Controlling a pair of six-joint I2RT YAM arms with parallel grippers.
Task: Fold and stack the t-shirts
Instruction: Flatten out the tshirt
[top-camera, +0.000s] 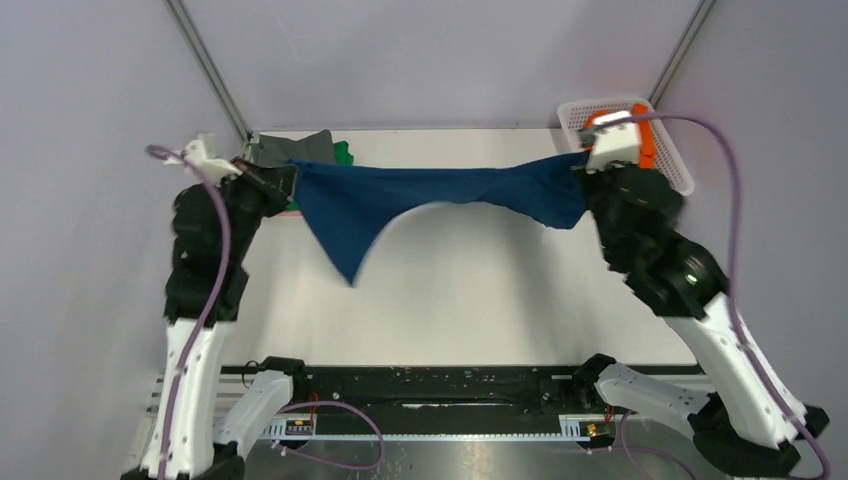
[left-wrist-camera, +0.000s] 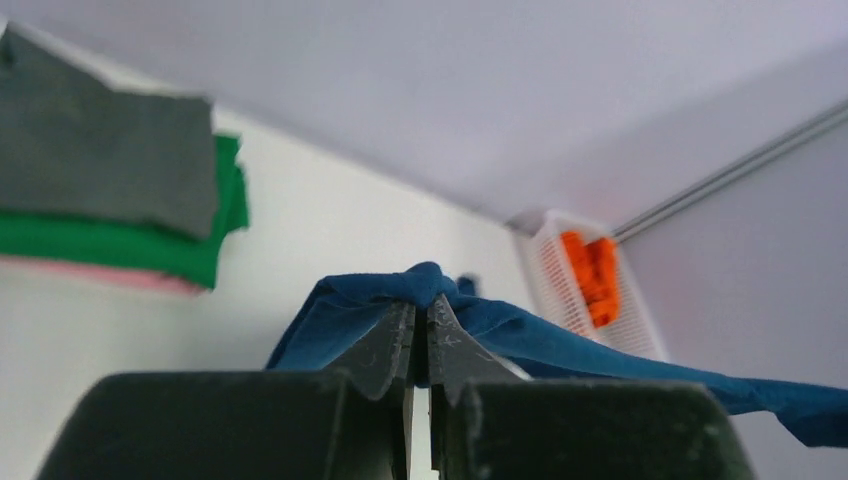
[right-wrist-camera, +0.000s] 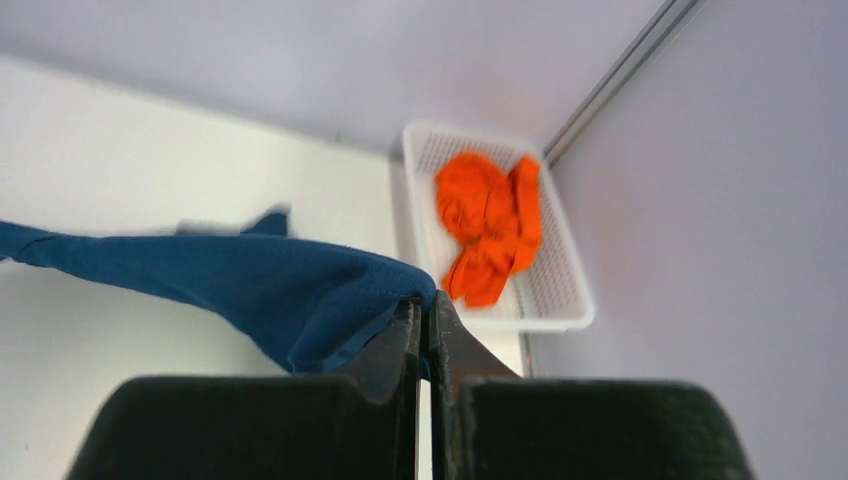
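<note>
The soft dark blue cloth t-shirt (top-camera: 440, 195) is hanging stretched in the air between both grippers, one corner drooping toward the white tabletop (top-camera: 480, 300) beneath them. The left gripper (left-wrist-camera: 420, 312) is pinching one bunched edge, jaws closed tight on the cloth; the right gripper (right-wrist-camera: 422, 308) is clamping the opposite edge likewise. Beyond and to the left of the left gripper a folded pile is lying — grey t-shirt (left-wrist-camera: 100, 150) on top, green t-shirt (left-wrist-camera: 130, 245) beneath, pink t-shirt (left-wrist-camera: 100, 272) lowest — so three look finished. Beyond the right gripper, a crumpled orange t-shirt (right-wrist-camera: 490, 225) is sitting in the white plastic mesh basket (right-wrist-camera: 560, 305). Folding and stacking of the blue and orange shirts appear to be remaining.
</note>
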